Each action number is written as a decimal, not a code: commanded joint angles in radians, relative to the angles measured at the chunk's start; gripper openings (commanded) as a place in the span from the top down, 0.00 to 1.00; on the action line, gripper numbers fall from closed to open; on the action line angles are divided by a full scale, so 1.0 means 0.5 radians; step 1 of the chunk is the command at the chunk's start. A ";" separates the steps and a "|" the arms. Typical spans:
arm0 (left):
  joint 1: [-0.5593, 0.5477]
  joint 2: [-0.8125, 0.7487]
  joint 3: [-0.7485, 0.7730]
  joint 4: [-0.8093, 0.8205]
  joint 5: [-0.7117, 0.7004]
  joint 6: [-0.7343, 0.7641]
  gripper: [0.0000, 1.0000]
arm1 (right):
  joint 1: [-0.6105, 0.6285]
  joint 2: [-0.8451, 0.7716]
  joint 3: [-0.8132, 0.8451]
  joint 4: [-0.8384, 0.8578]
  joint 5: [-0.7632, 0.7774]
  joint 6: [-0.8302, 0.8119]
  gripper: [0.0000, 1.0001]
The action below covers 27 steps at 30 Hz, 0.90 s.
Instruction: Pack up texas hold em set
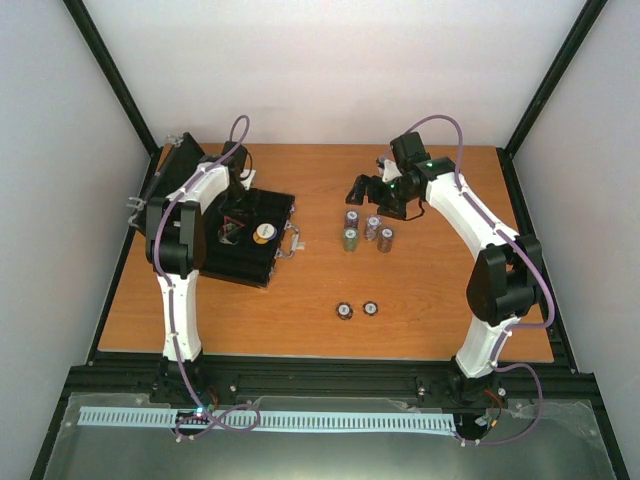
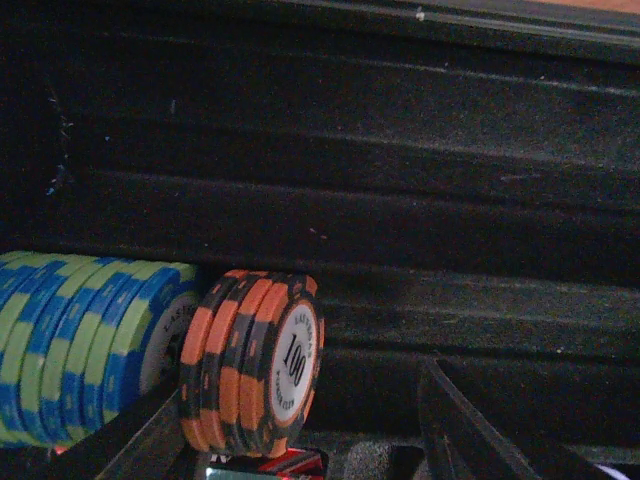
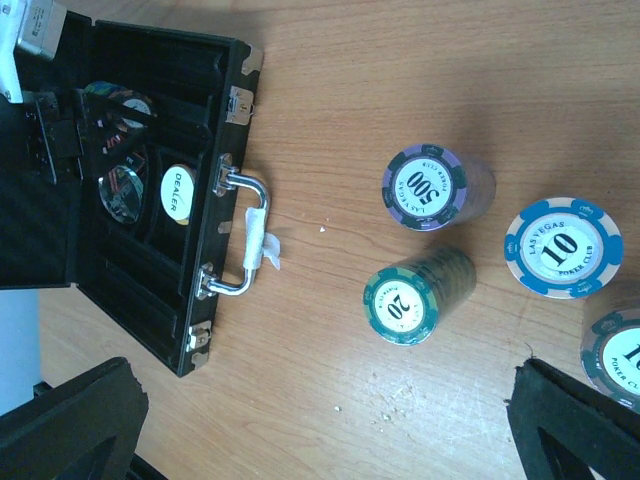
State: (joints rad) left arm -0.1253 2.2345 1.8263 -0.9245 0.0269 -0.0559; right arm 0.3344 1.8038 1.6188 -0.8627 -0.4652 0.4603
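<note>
The case (image 1: 245, 262) lies open at the left of the surface (image 1: 440, 300), lid raised, and my left end effector (image 2: 300, 400) is down inside it. Between its fingers (image 2: 460, 420) an orange stack (image 2: 255, 365) stands on edge in a foam groove (image 2: 450, 330), just beside a blue-green stack (image 2: 80, 350) in the same row. My left fingers stand apart, one of them plainly clear of the chips, so I am clamping nothing; whether the other touches the stack I cannot tell. A dealer disc (image 3: 177, 190) already sits in the case, near the handle (image 3: 250, 235). Out on the surface, well apart from the case, wait the purple stack (image 3: 425, 188), the green stack (image 3: 405, 305), the blue stack (image 3: 563, 247) and a fourth cut off at the frame edge; nearer my bases lie two small discs (image 1: 344, 312). My right end effector (image 3: 325, 405) hangs by those stacks, spread wide and holding nothing. I judge the step in hand to be seating chips in the grooves, with the orange stack looking settled and most of the set not yet packed. Next, I think, my left arm should lift straight out without tipping the orange stack. Then one arm should close squarely on a loose stack, so the chips do not fan out, and carry it to a free groove
</note>
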 commanded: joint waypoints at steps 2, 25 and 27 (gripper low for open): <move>0.029 -0.115 0.056 -0.107 -0.031 -0.020 0.42 | -0.019 -0.088 -0.020 0.038 -0.024 0.004 0.00; 0.030 -0.192 0.163 -0.195 0.010 -0.010 0.42 | -0.018 -0.107 -0.033 0.042 -0.036 0.004 0.00; 0.028 -0.205 0.167 -0.203 -0.033 -0.003 0.42 | -0.018 -0.112 -0.032 0.041 -0.040 0.001 0.00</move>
State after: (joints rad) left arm -0.1223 2.1918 1.8587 -0.9916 0.0479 -0.0586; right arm 0.3344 1.7882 1.6127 -0.8562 -0.4732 0.4603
